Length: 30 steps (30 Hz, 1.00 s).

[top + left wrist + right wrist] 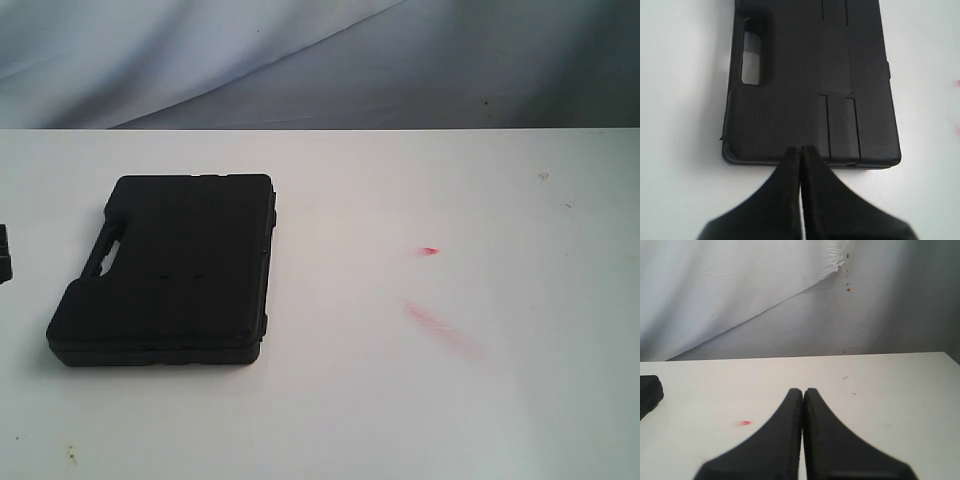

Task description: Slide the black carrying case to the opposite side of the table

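Note:
The black carrying case [170, 270] lies flat on the left part of the white table [400, 400], its handle cutout [103, 255] on its left side. In the left wrist view the case [805, 85] fills the middle. My left gripper [801, 149] is shut and empty, its tips lined up with the middle of the case's short edge; they do not touch it. My right gripper [803, 390] is shut and empty over bare table, with only a corner of the case [650, 390] showing far off to one side. Neither gripper shows beside the case in the exterior view.
Red smears [435, 325] and a small red mark [429, 250] lie right of the case. A dark part [5, 255] shows at the left edge of the exterior view. A grey-white cloth backdrop [320, 60] hangs behind the table's far edge.

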{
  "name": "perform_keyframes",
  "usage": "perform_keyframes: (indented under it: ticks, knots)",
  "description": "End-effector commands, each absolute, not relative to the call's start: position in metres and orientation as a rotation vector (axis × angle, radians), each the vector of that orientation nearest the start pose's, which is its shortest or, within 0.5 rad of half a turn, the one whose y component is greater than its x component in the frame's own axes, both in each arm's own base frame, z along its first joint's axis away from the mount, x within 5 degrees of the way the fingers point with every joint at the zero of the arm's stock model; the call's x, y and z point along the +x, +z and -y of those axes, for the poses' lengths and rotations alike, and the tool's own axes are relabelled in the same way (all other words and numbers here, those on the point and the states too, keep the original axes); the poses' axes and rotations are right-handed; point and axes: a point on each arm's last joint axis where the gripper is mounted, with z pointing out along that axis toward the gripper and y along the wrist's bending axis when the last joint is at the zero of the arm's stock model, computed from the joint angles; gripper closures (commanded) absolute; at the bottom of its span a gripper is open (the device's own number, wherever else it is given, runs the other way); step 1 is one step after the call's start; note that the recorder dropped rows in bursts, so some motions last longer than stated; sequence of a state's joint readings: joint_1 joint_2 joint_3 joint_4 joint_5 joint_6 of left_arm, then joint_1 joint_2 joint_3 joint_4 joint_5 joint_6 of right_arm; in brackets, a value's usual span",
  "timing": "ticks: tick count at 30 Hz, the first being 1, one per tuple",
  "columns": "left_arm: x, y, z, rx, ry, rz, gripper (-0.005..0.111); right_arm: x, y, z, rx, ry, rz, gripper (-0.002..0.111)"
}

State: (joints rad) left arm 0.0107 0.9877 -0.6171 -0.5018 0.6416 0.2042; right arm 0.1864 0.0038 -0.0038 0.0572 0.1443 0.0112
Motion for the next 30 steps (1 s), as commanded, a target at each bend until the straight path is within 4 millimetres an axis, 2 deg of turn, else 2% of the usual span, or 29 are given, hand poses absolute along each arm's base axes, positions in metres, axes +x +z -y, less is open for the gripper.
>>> perform_keyframes:
  ticks: [1, 10, 17, 22, 27, 30]
  knots:
    - [0.163, 0.271, 0.025, -0.120, -0.448, -2.353, 0.107, 0.055, 0.201, -0.011, -0.106, 0.186, -1.617, 0.108]
    - [0.134, 0.277, 0.026, -0.092, -0.449, -2.257, 0.107, 0.055, 0.201, -0.011, -0.106, 0.186, -1.617, 0.108]
    - [0.120, 0.278, 0.027, -0.068, -0.451, -2.227, 0.107, 0.055, 0.201, -0.011, -0.106, 0.186, -1.617, 0.108]
    - [0.113, 0.267, 0.025, -0.071, -0.427, -2.219, 0.107, 0.055, 0.201, -0.011, -0.106, 0.186, -1.617, 0.108]
    - [0.103, 0.259, 0.018, -0.161, -0.367, -2.089, 0.107, 0.055, 0.201, -0.011, -0.106, 0.186, -1.617, 0.108]
    - [0.093, 0.254, 0.012, -0.141, -0.285, -1.996, 0.107, 0.055, 0.201, -0.011, -0.106, 0.186, -1.617, 0.108]
